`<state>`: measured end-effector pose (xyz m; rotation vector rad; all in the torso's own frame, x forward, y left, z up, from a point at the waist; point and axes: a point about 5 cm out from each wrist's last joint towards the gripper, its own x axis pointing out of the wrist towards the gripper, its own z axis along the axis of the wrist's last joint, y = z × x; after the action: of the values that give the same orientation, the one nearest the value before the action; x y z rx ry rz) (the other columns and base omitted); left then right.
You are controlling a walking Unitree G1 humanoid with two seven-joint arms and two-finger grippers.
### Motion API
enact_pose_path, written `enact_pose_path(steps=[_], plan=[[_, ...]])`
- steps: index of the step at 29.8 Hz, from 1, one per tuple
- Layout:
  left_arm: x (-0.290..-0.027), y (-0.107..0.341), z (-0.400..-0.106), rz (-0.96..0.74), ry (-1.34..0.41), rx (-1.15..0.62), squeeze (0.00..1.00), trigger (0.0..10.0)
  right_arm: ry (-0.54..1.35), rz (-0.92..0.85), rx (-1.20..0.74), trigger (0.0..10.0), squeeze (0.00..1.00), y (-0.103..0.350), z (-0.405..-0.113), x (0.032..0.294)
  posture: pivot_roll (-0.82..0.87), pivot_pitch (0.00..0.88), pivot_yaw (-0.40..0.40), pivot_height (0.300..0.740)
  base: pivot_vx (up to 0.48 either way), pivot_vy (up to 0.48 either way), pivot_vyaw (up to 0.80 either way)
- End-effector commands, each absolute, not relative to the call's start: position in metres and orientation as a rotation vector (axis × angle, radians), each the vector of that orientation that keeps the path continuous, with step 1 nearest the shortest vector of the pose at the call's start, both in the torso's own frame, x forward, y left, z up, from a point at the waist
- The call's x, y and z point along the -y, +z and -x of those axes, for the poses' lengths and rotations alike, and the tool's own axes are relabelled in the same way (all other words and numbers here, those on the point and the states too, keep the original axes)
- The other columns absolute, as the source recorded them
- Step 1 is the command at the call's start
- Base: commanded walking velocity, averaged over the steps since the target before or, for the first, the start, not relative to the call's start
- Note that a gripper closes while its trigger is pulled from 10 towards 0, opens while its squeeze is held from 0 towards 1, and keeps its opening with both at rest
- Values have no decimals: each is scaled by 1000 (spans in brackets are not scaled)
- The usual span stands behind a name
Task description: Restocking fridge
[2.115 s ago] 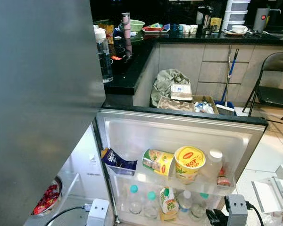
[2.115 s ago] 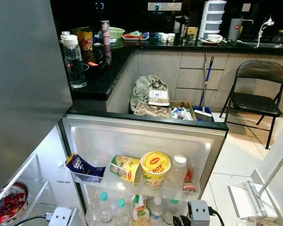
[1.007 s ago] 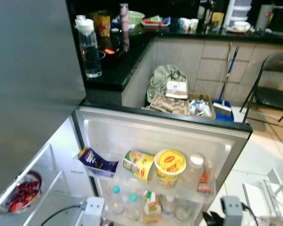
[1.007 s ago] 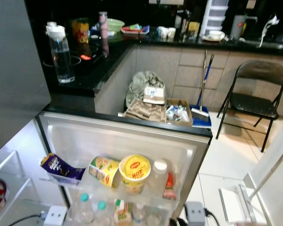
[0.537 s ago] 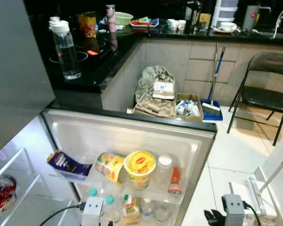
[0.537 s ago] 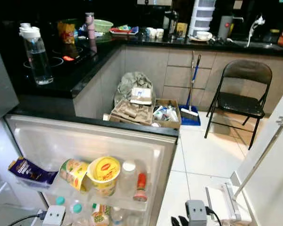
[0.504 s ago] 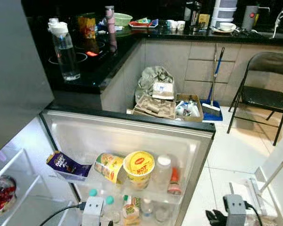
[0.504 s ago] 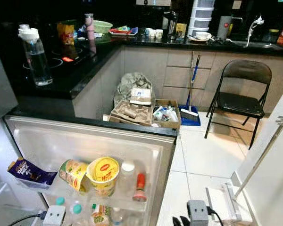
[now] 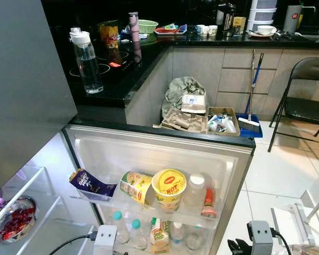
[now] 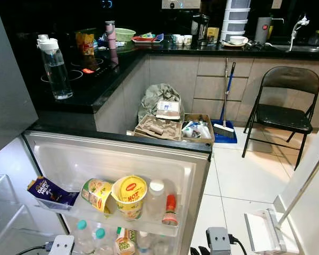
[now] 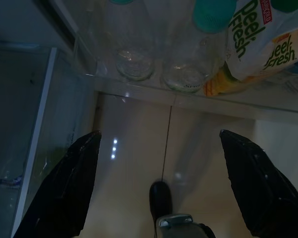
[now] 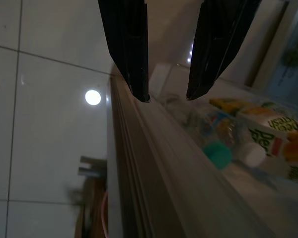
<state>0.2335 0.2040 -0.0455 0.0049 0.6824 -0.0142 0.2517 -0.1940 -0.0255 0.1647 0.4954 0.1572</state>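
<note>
View has swung back left vs half a sec ago, so robot is re-facing the open fridge door (image 9: 165, 154) w/ noodle cup (image 9: 169, 187) shelved; left gripper (image 11: 159, 188) and right gripper (image 12: 166, 94) hang empty, fingers apart—nothing picked yet.

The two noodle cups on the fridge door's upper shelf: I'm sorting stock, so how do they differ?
The yellow-lidded cup stands roughly upright with its lid facing the camera, while the green cup lies tipped on its side against it. The yellow-lidded cup's red "HOT" label is readable; the green cup shows mainly its side wall. Both share the upper door shelf.
</note>
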Motion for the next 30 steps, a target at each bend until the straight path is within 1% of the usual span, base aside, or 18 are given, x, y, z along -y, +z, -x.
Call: enact_pose_path(steps=[1, 4, 7, 10, 11, 12, 13, 16, 18, 19, 20, 21, 22, 23, 24, 27, 30], plan=[[-204, -48, -229, -22, -25, -700, 0, 10000, 151, -157, -550, 10000, 0, -33, -245, 195, -105, 73, -14, 740, 0, 0, 0], [-204, -49, -228, -26, -29, -702, 0, 10000, 146, -160, -567, 10000, 0, -36, -241, 195, -105, 71, -13, 740, 0, 0, 0], [-206, -56, -219, -51, -33, -750, 0, 10000, 79, -71, -622, 10000, 0, -43, -232, 208, -108, 63, -8, 740, 0, 0, 0], [-208, -58, -215, -65, -29, -764, 0, 10000, 8, -28, -660, 10000, 0, -46, -225, 220, -108, 62, -6, 740, 0, 0, 0], [-208, -58, -215, -65, -29, -764, 0, 10000, 8, -28, -660, 10000, 0, -46, -225, 220, -108, 62, -6, 740, 0, 0, 0], [-209, -58, -215, -66, -27, -762, 0, 10000, -41, -24, -659, 10000, 0, -46, -223, 228, -108, 62, -6, 740, 0, 0, 0], [-209, -58, -215, -67, -26, -760, 0, 10000, -59, -25, -652, 10000, 0, -45, -224, 231, -108, 62, -6, 740, 0, 0, 0], [-210, -57, -215, -67, -23, -757, 0, 10000, -107, -44, -626, 10000, 0, -41, -226, 238, -108, 62, -6, 740, 0, 0, 0], [-210, -57, -215, -67, -23, -757, 0, 10000, -107, -44, -626, 10000, 0, -41, -226, 238, -108, 62, -6, 740, 0, 0, 0], [-211, -57, -216, -67, -21, -755, 0, 10000, -129, -68, -599, 2392, 0, -38, -229, 241, -108, 62, -6, 740, 0, 0, 0], [-211, -56, -217, -68, -20, -751, 0, 10000, -155, -79, -572, 0, 0, -32, -235, 246, -101, 67, 1, 740, 0, 0, 0], [-211, -56, -217, -68, -20, -751, 0, 10000, -155, -79, -572, 0, 0, -32, -235, 246, -101, 67, 1, 740, 0, 0, 0], [-212, -55, -218, -69, -20, -744, 0, 10000, -194, -39, -550, 0, 0, -22, -245, 257, -99, 73, 3, 740, 0, 0, 0], [-212, -55, -218, -69, -20, -744, 0, 10000, -194, -39, -550, 0, 0, -22, -245, 257, -99, 73, 3, 740, 0, 0, 0], [-213, -55, -219, -72, -20, -743, 0, 10000, -251, 41, -539, 10000, 0, -10, -256, 271, -97, 80, 8, 740, 0, 0, 0], [-216, -55, -217, -79, -15, -750, 0, 10000, -355, 94, -478, 10000, 0, 14, -273, 290, -96, 86, 12, 740, 0, 0, 0], [-220, -56, -213, -86, -7, -762, 0, 10000, -416, 86, -386, 10000, 0, 45, -297, 301, -89, 95, 14, 740, 0, 0, 0]])
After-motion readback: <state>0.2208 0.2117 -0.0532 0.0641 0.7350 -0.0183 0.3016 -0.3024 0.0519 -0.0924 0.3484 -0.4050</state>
